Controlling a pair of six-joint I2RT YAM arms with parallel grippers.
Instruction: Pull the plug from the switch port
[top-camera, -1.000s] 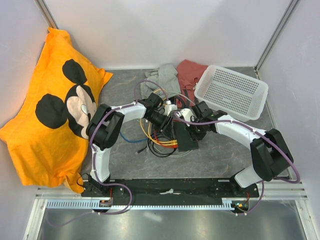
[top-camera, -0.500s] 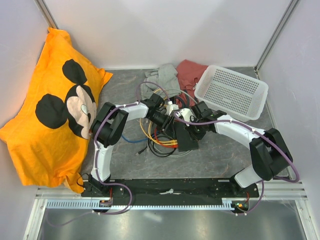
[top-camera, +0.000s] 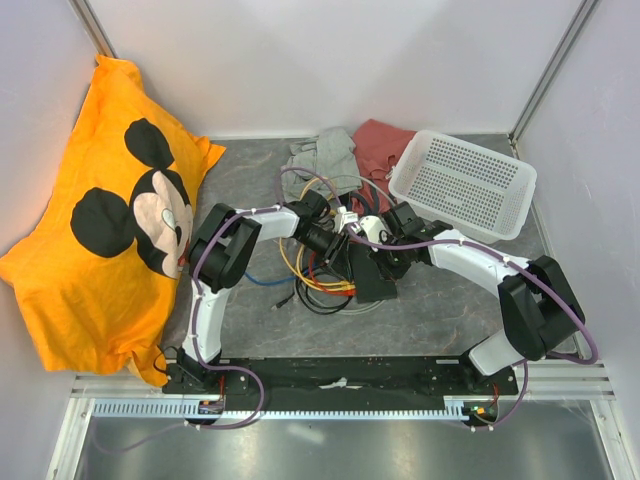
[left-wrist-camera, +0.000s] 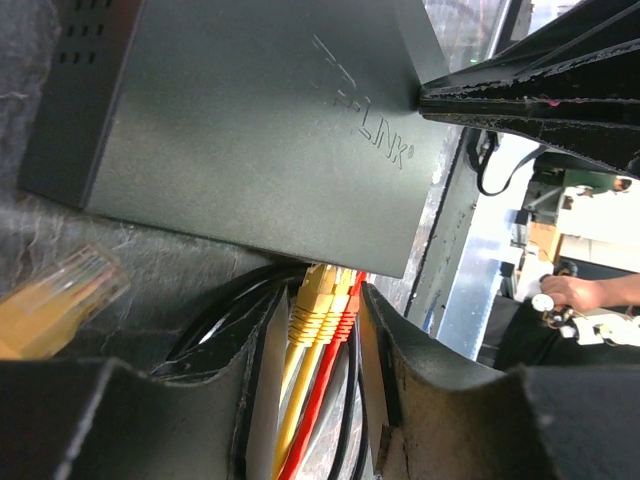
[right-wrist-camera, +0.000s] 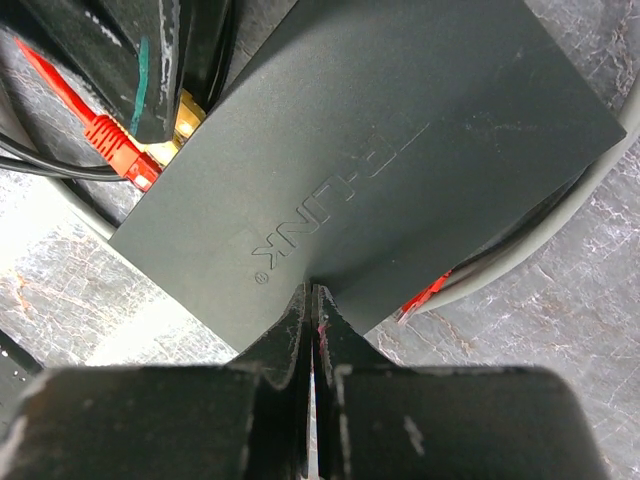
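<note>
The flat black TP-Link switch (top-camera: 372, 278) lies mid-table and fills the left wrist view (left-wrist-camera: 250, 120) and the right wrist view (right-wrist-camera: 380, 150). Two yellow plugs (left-wrist-camera: 318, 300) and a red plug (left-wrist-camera: 347, 305) sit side by side in sockets along its edge. My left gripper (left-wrist-camera: 318, 345) is partly open and closing, with its fingers either side of these three plugs but not yet gripping them, fingertips at the switch's edge; in the top view it is left of the switch (top-camera: 338, 243). My right gripper (right-wrist-camera: 312, 295) is shut and empty, its tips resting on the switch's top face.
A loose yellow plug (left-wrist-camera: 60, 300) lies on the table beside the switch. Coiled yellow, red, black and grey cables (top-camera: 320, 285) lie left of the switch. A white basket (top-camera: 462, 185) stands back right, crumpled cloths (top-camera: 340, 150) at the back, an orange Mickey cloth (top-camera: 110, 220) on the left.
The left arm's elbow has shifted slightly to the right. Both grippers and the switch stay where they were.
</note>
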